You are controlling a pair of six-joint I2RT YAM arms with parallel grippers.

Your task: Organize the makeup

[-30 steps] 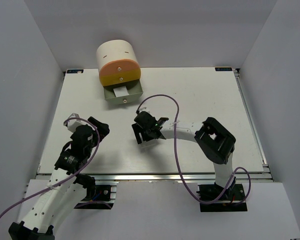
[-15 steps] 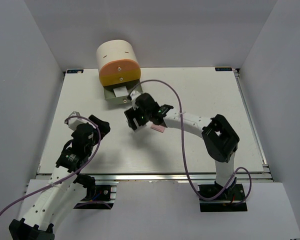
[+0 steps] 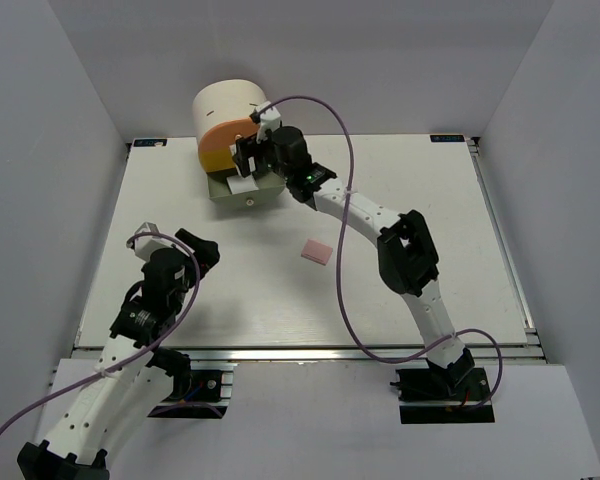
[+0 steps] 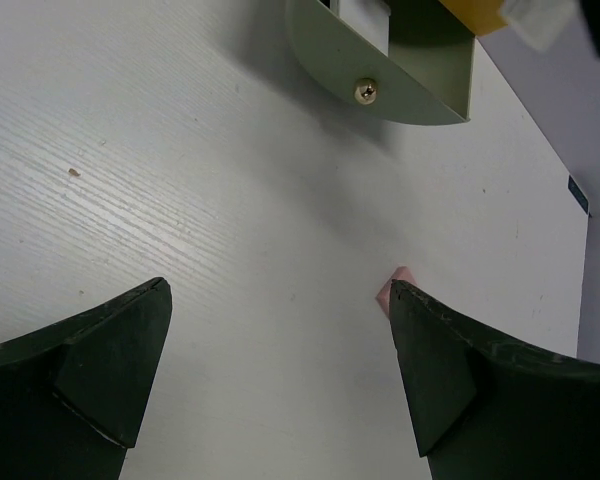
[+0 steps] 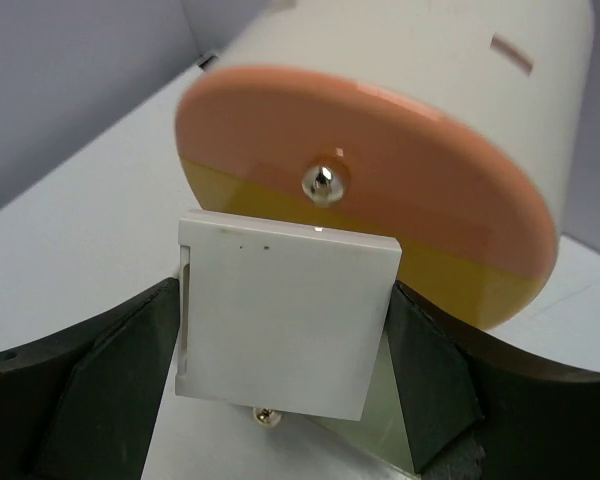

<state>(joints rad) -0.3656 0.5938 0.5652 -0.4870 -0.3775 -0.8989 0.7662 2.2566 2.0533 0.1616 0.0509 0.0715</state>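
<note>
Likely a lab — white-walled enclosure (image 3: pixel 65 120), bolted robot arms (image 3: pixel 365 215).

White table (image 3: pixel 430 210), plain grey walls (image 3: pixel 380 60) on 3 sides, soft even light

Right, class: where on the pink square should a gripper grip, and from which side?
Probably from straight above, jaws spanning two opposite edges of the pink square: it lies flat and thin on the table, nothing touching it.

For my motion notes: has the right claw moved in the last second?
Yes. The right claw went from mid-table toward the far edge, up to the cream cylinder, gripping the white square.
</note>
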